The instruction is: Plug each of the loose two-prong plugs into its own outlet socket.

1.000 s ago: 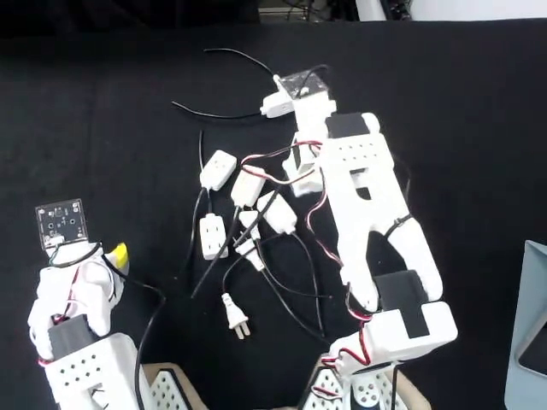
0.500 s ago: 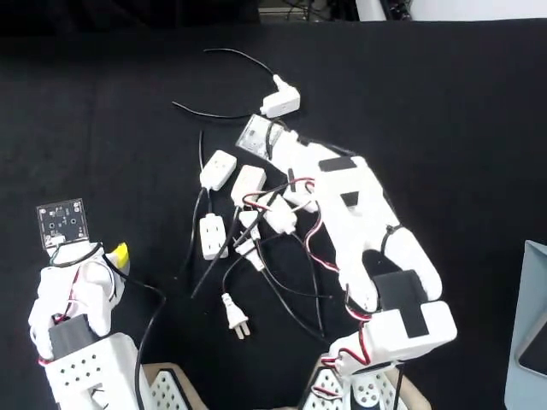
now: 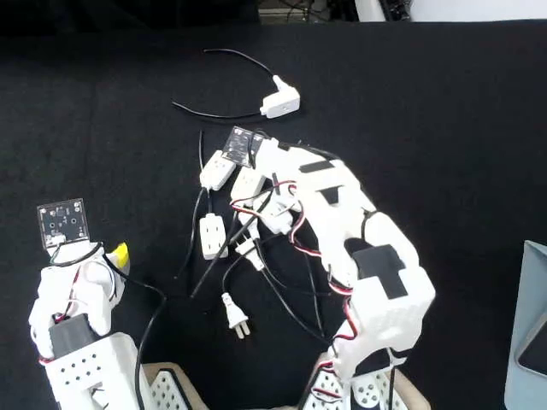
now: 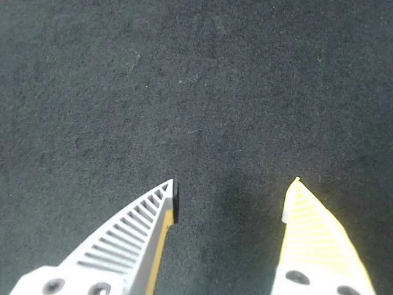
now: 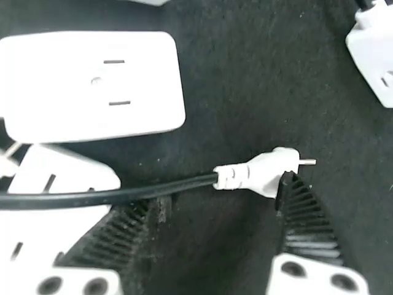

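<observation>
Plug (image 5: 261, 174) lies between the right jaws, spread apart (left jaws likewise spread).

White arms (image 3: 359, 231) — black bands, red wires, yellow fingertip (image 4: 313, 233).

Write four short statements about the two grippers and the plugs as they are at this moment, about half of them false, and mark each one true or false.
1. The left gripper has its fingers open above bare black cloth. True.
2. The right gripper is clamped shut on a white outlet socket. False: its fingers are open, and a small white plug on a black cord lies between them.
3. A two-prong plug lies loose on the cloth near the arms' bases, plugged into nothing. True.
4. The angled white plug at the far side sits in an outlet socket. False: it lies by itself on the cloth.
</observation>
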{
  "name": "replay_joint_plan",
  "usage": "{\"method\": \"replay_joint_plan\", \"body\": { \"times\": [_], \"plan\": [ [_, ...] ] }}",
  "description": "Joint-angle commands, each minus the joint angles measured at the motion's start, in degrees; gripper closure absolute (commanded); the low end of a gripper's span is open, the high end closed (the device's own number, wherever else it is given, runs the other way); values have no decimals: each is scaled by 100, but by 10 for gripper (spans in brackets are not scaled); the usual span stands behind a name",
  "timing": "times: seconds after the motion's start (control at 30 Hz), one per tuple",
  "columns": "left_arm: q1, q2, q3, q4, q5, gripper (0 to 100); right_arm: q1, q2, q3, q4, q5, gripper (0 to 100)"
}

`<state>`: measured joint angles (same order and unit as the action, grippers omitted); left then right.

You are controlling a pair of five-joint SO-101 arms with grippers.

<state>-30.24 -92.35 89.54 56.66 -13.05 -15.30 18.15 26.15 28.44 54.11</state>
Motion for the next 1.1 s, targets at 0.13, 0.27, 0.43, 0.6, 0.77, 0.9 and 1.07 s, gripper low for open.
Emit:
{"method": "replay_joint_plan", "body": {
  "times": [0.13,0.27,0.43,0.6,0.77,0.9,1.07],
  "plan": [
    [40,-53,-31,9,9,715,-396,119,-286,-642,62,850],
    [40,-53,-31,9,9,715,-598,119,-286,-686,70,930],
    [40,-53,-22,9,9,715,-589,84,-295,-686,53,966],
    [40,-53,22,-18,9,715,-466,-180,-224,-598,-35,987],
    [48,-53,22,-26,9,715,-440,-919,-207,185,-897,987],
    [48,-53,31,-26,9,715,-422,-1640,-207,976,-1442,987],
    [48,-53,31,-26,9,715,-422,-2343,-198,1925,-2092,987]
  ]
}}
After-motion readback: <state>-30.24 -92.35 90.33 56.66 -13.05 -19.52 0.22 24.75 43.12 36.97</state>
